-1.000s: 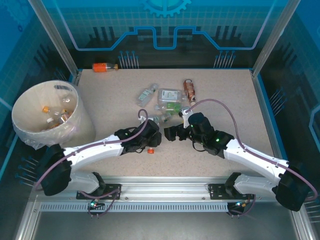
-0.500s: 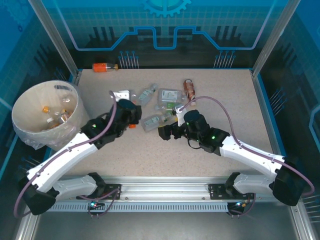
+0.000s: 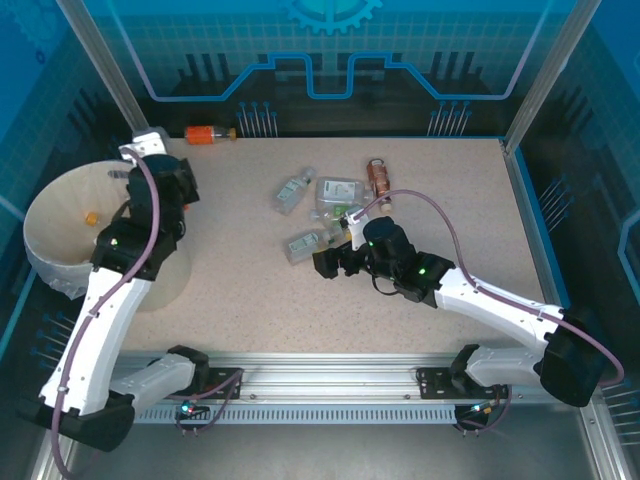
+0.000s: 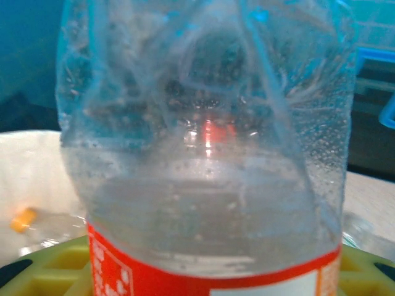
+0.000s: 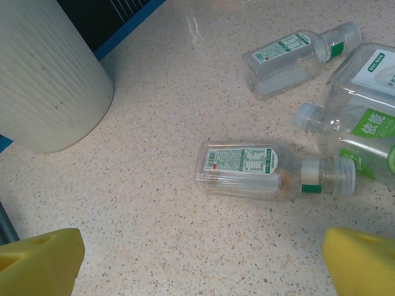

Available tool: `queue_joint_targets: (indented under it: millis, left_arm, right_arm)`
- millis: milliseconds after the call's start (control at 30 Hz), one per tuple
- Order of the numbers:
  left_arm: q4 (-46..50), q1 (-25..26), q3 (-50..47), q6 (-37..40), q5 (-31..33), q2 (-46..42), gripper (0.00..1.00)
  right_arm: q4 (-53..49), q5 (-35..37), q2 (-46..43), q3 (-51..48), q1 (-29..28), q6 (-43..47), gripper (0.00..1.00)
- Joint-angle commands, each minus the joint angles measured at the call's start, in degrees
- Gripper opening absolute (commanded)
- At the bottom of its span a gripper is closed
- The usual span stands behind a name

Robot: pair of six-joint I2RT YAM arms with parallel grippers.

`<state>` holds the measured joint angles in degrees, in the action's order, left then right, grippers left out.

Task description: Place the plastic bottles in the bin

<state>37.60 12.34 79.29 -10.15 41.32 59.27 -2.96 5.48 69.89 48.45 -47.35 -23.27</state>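
Top external view: the speckled table [image 3: 230, 300] has the bin [image 3: 45, 235] at its left edge. The left gripper [image 3: 152, 168] hangs over the bin's far rim. In the left wrist view its jaws are clamped on a red-label bottle [image 4: 210, 154], clear and empty, which stands upright between the yellow pads [image 4: 52, 265]. Behind that bottle lies the bin's white inside, with an orange cap [image 4: 23, 219] down in it.

The right gripper [image 3: 330, 263] sits low near mid-table with its jaws spread wide and nothing between them. Just ahead of it a clear green-label bottle [image 5: 265, 169] lies on its side, apart from both pads, with its cap pointing right in the right wrist view. The bin's ribbed wall [image 5: 49, 74] stands off to the left in that view.

More bottles [image 3: 340, 190] lie clustered beyond, and a brown bottle [image 3: 378, 180] lies at the cluster's right. An orange bottle [image 3: 210, 133] lies past the table's far edge.
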Motion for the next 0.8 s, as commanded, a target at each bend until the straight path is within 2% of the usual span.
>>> queue_joint_targets:
  millis: [0, 167, 400, 600, 700, 767]
  left_arm:
    - [-1.0, -6.1, 2.8, 3.8, -0.1, 1.0, 0.34]
    - [0.3, -16.2, 2.6, 1.8, -2.9, 2.3, 0.34]
    - [8.6, -30.1, 2.5, -1.6, -14.4, 3.2, 0.35]
    - [11.1, -41.6, 0.8, -2.6, -25.1, 4.8, 0.36]
    - [10.4, -46.1, 0.5, -3.8, -30.6, 6.6, 0.38]
    - [10.8, -47.2, 1.5, -4.6, -32.4, 8.5, 0.40]
  right_arm:
    - [-0.1, -0.6, 0.3, 1.6, -1.1, 0.1, 1.00]
    - [-0.5, -0.1, 0.2, 1.6, -1.3, 0.0, 1.00]
    - [-1.2, 0.3, 0.4, 3.2, -1.4, 0.3, 1.00]
    - [-0.5, -0.7, 1.8, 4.0, -1.4, 0.8, 1.00]
    - [-0.1, -1.6, 2.7, 4.9, -1.5, 1.1, 1.00]
    - [0.0, -2.1, 3.2, 5.5, -1.5, 1.3, 1.00]
